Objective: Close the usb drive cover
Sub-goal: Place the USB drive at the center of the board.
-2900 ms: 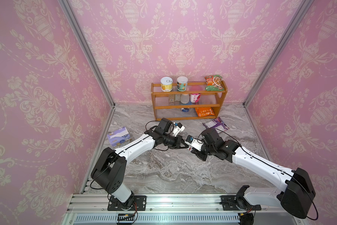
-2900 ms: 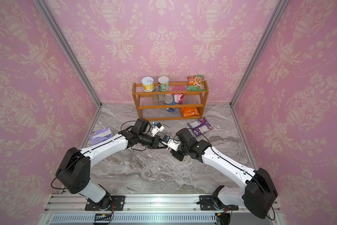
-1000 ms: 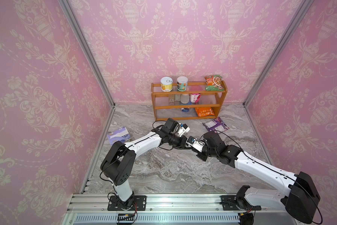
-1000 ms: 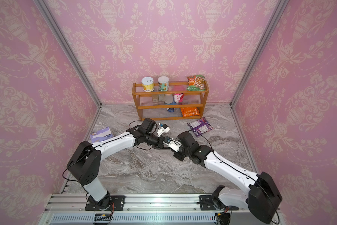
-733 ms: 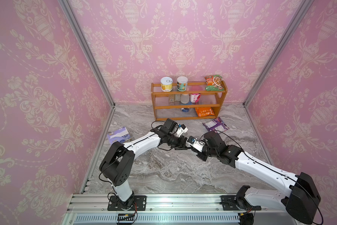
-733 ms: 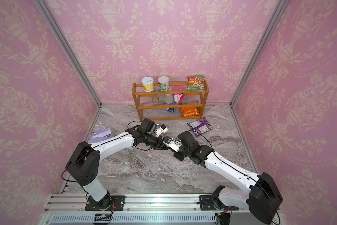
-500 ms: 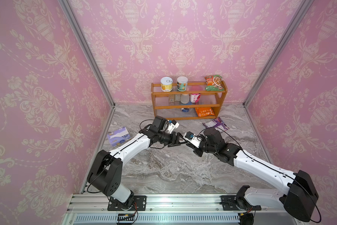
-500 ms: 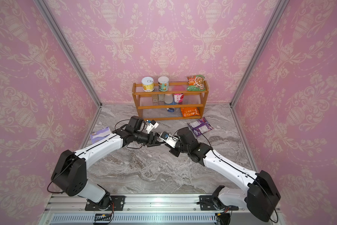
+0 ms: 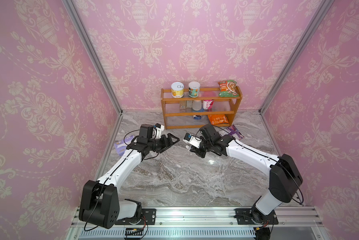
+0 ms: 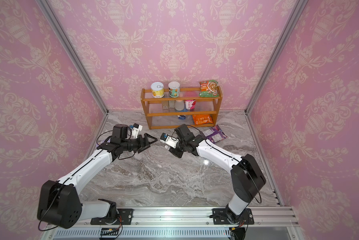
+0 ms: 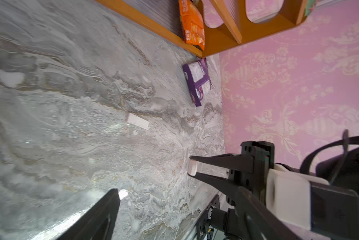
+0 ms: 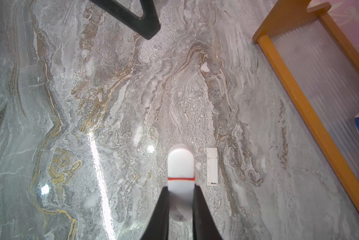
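Marble surface (image 9: 174, 182) near the shelf (image 9: 174, 113): right jaws clamp the drive (image 12: 180, 187), cap (image 12: 180, 161) looks seated; left jaws spread wide, empty. Basically done, I reckon.

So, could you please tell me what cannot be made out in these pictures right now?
USB drive: in the right wrist view the right gripper covers its rear; in both top views it is too small to judge whether the cover is shut.
Small white piece on the table: too small in any view to identify.
Left gripper: the left wrist view's edge cuts off all but the finger ends.
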`<state>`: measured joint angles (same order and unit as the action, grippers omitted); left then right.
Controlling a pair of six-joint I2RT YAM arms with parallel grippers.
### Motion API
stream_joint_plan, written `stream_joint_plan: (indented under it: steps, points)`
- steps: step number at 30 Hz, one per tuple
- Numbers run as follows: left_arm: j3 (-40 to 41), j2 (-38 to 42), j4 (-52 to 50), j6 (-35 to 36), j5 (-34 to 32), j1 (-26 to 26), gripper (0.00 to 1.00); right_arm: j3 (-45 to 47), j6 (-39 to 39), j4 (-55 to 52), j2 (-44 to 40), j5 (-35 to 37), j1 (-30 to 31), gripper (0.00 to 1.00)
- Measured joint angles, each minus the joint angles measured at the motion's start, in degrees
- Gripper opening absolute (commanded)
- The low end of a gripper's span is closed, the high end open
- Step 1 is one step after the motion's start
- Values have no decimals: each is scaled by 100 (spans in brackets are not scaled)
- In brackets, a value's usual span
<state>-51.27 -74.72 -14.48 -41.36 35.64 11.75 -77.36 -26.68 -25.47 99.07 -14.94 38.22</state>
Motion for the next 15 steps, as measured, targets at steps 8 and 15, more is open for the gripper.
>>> stream_joint_plan:
  steps: [8,15]
  points:
    - [129,236,-485,-9,-1456,-63,90,-1576,-85,-1576,1394,52,2,0]
    - [76,251,-776,109,-1805,-350,90,-2103,-96,-2465,2225,164,7,0]
